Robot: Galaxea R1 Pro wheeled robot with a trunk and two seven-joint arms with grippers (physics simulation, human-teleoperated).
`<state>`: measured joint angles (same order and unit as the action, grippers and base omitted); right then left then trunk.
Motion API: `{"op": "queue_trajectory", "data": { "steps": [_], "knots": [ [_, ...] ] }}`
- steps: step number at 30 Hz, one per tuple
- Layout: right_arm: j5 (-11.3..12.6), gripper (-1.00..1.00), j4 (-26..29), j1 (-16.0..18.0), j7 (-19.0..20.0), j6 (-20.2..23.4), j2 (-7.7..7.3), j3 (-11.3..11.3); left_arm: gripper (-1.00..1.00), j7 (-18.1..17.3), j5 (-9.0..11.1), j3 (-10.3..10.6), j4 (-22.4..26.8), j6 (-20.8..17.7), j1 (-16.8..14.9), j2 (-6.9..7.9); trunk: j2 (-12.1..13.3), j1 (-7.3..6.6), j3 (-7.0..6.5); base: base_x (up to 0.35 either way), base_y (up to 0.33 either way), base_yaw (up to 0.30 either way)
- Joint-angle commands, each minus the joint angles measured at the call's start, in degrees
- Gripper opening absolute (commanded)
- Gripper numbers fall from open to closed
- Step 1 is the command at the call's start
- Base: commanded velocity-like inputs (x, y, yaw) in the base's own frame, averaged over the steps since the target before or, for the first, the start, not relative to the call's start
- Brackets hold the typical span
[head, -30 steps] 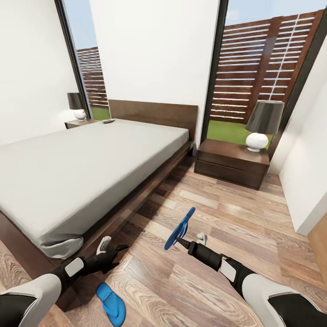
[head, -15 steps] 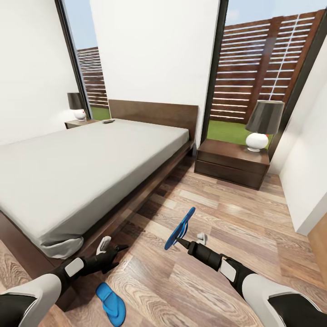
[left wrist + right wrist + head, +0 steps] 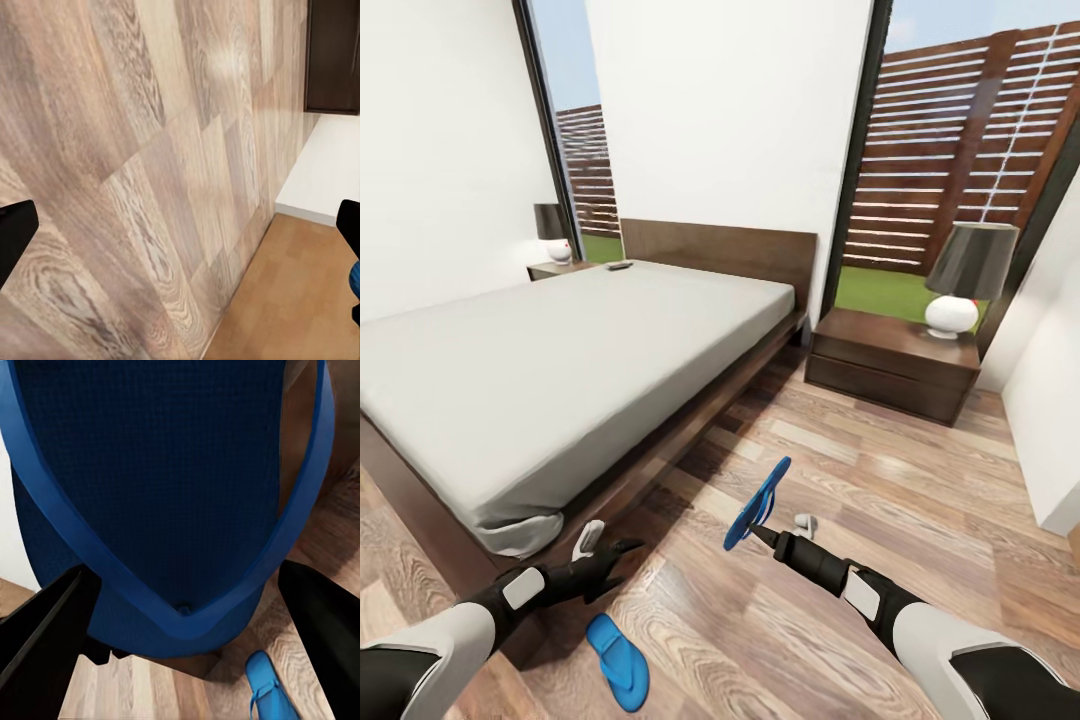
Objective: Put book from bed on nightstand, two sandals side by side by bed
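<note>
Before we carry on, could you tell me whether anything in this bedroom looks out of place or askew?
Yes: the sandals are split. One sandal is held tilted in the air by the right gripper, while the other sandal lies alone on the floor near the bed corner.

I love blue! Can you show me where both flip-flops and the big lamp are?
held sandal (image 3: 757,506): head view, sole.
floor sandal (image 3: 618,661): head view, middle.
lamp (image 3: 972,262): head view, shade.

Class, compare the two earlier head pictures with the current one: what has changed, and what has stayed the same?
The whole picture has shifted: bed, nightstand and floor sandal all slid right together, so the camera moved, not the things. Nothing was grasped or released. The right gripper still holds the other sandal raised; the left gripper stays empty by the bed's corner.
</note>
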<state>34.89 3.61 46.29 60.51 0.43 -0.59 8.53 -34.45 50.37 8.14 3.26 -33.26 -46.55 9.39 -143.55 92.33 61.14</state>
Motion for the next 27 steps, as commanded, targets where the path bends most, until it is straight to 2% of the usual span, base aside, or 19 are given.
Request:
{"op": "queue_trajectory", "data": {
  "steps": [1, 9, 17, 20, 23, 27],
  "knots": [
    [0.5, -1.0, 0.0, 0.0, 0.2, 0.0, -0.03, 0.5, 1.0, -0.1, 0.6, 0.5, 0.0, -0.3, 0.0, 0.02, 0.0, -0.01, 0.05, 0.0, 0.0, 0.164],
    [0.4, -1.0, 0.0, 0.0, 0.1, 0.1, -0.03, 0.5, 1.0, 0.2, 0.7, 0.7, -0.1, -1.3, 0.0, 0.28, 0.0, -0.01, 0.05, 0.0, 0.0, 0.165],
    [0.5, -1.0, 0.0, 0.0, 0.1, 0.2, -0.03, 0.5, 1.0, 0.4, 0.3, 0.8, -0.3, -9.7, 0.0, 2.52, 0.0, -0.01, 0.05, 0.0, 0.0, 0.165],
    [0.5, -1.0, 0.0, 0.0, 0.0, 0.2, -0.03, 0.4, 1.0, 0.3, -3.0, 1.1, -0.9, -11.5, 0.0, 4.4, 0.0, -0.01, 0.05, 0.0, 0.0, 0.164],
    [0.4, -1.0, 0.0, 0.0, -0.3, 0.3, -0.03, 0.4, 1.0, 0.3, -5.4, 1.2, -1.7, -13.3, 0.0, 5.77, 0.0, -0.01, 0.05, 0.0, 0.0, 0.163],
    [0.5, -1.0, -0.8, 0.0, -1.5, 0.3, -0.03, 0.4, 1.0, 0.4, -6.6, 1.3, -2.3, -14.0, 2.5, 6.87, 0.0, -0.01, 0.05, 0.0, 0.0, 0.162]
  ]
}}
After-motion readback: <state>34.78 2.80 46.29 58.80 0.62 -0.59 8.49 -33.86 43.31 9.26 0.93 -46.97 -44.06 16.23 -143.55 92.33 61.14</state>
